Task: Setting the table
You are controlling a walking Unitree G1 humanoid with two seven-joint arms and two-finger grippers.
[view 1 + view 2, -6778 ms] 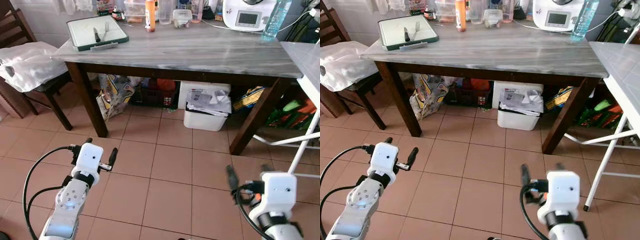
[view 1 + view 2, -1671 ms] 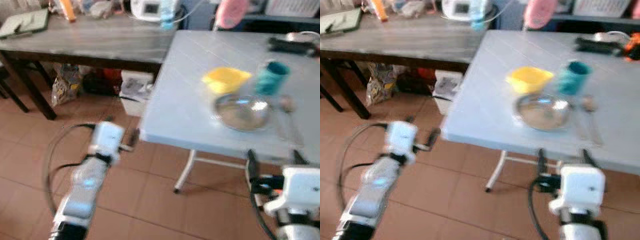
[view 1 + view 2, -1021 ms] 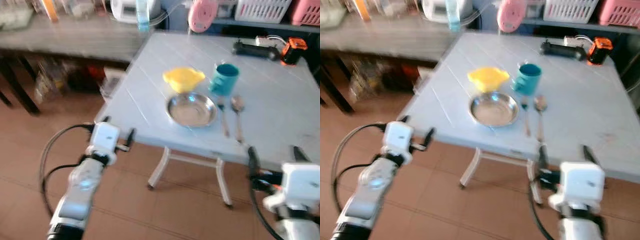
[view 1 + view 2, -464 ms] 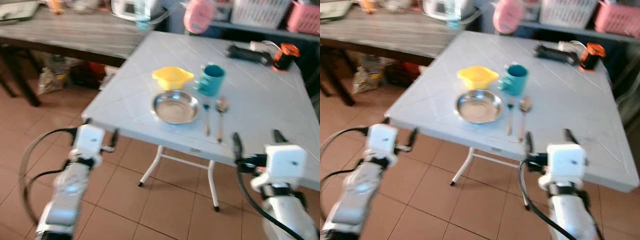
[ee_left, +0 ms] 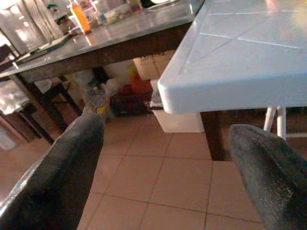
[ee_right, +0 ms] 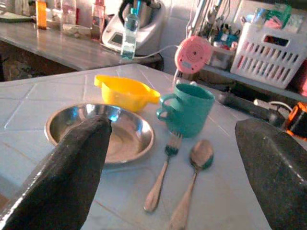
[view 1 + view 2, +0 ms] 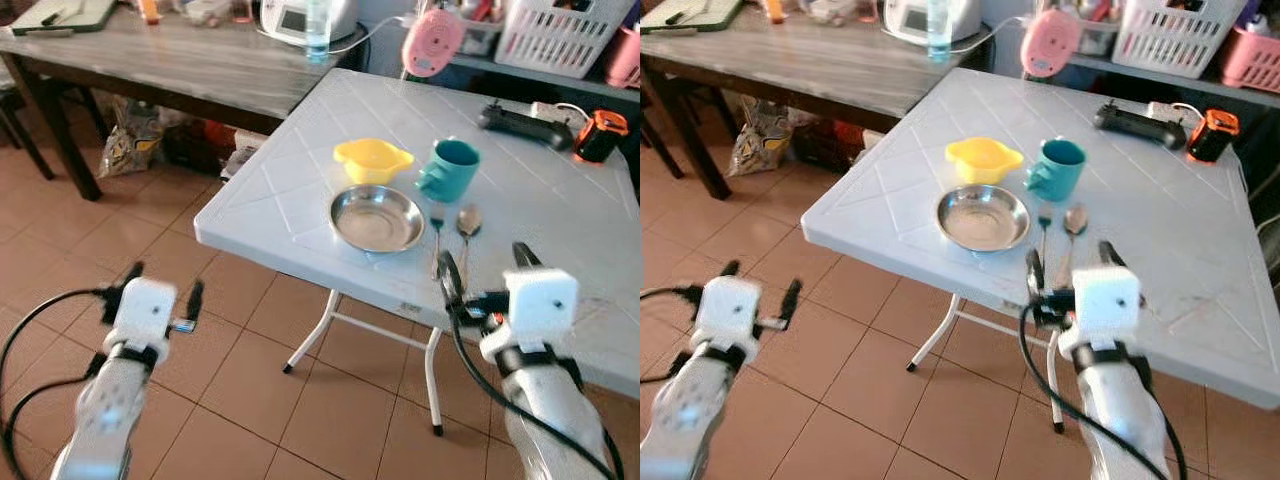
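White counter (image 7: 300, 190) mid-frame with steel plate (image 7: 377, 218), fork (image 7: 437, 232), spoon (image 7: 466, 226), right claw (image 7: 483, 270) wide open, empty, lower right, left claw (image 7: 163, 286) open, empty, lower left.

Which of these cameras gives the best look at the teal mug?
The right wrist view: the teal ceramic mug is close and sharp, handle visible. Both eye views show it smaller from above, beside the yellow plastic bowl.

on the surface (image 7: 290, 190) ahead of me i see the plate (image 7: 377, 218) near its front edge, with the bowl (image 7: 371, 159) just behind it. the mug (image 7: 450, 169) stands right of the bowl. fork (image 7: 437, 232) and spoon (image 7: 466, 229) lie side by side right of the plate, spoon outermost.
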